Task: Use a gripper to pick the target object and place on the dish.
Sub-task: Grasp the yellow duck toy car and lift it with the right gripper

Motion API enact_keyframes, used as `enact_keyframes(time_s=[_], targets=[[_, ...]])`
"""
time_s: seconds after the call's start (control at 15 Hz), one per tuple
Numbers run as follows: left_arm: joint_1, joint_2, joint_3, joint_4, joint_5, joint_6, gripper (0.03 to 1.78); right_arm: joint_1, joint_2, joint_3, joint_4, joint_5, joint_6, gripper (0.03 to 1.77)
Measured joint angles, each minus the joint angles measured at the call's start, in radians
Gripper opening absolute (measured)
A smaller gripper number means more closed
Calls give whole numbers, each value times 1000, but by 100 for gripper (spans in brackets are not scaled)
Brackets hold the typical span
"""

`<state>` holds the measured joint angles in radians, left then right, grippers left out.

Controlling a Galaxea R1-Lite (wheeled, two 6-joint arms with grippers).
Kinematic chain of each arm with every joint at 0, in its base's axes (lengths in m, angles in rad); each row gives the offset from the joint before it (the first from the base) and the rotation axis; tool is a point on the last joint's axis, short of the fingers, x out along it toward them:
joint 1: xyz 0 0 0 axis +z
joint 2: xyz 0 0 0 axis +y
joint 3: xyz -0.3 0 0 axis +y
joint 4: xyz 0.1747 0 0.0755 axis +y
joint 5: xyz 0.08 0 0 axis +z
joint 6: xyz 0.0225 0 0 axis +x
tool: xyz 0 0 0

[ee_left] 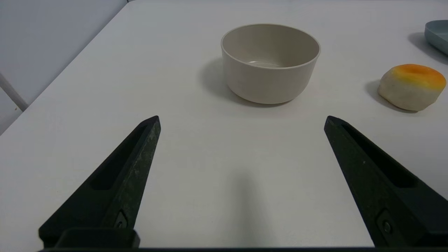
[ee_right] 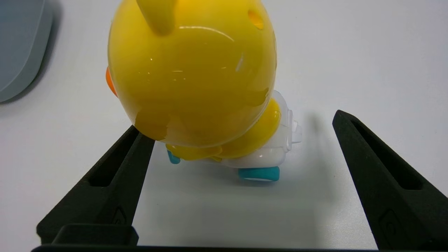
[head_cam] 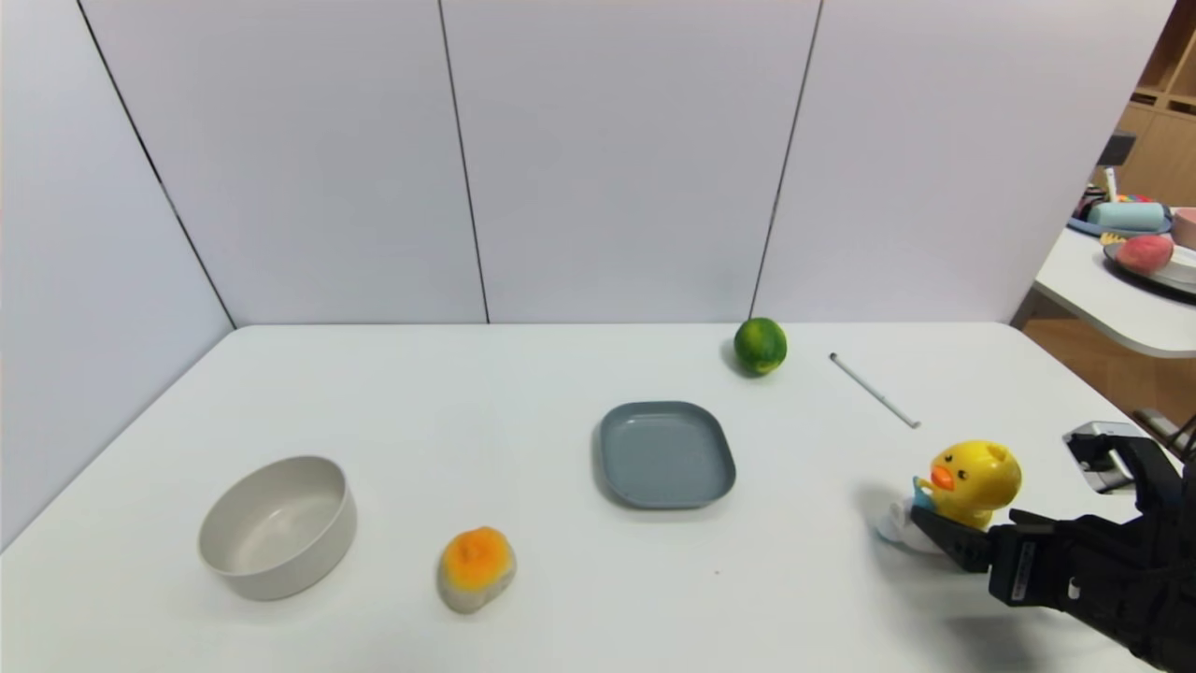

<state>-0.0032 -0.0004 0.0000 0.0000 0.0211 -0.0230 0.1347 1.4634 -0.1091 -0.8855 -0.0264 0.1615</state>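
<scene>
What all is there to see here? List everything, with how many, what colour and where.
table: one, white, under the things
bowl: one, beige, left
bun-like lump: one, orange and grey, right of bowl
plate: one, grey-blue, middle
ball: one, green, far side
stick: one, pale, right of ball
toy duck: one, yellow, right
side table: one, white, far right, several items on it
right gripper: one, black, fingers open around duck
left gripper: one, black, fingers open, near bowl
</scene>
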Motion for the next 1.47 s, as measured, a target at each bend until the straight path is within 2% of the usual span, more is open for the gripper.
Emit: enact_keyframes(time_s=[1.47], targets=[[0, 0, 0, 0, 0, 0, 169, -6, 68, -4, -87, -4, 23, 171]])
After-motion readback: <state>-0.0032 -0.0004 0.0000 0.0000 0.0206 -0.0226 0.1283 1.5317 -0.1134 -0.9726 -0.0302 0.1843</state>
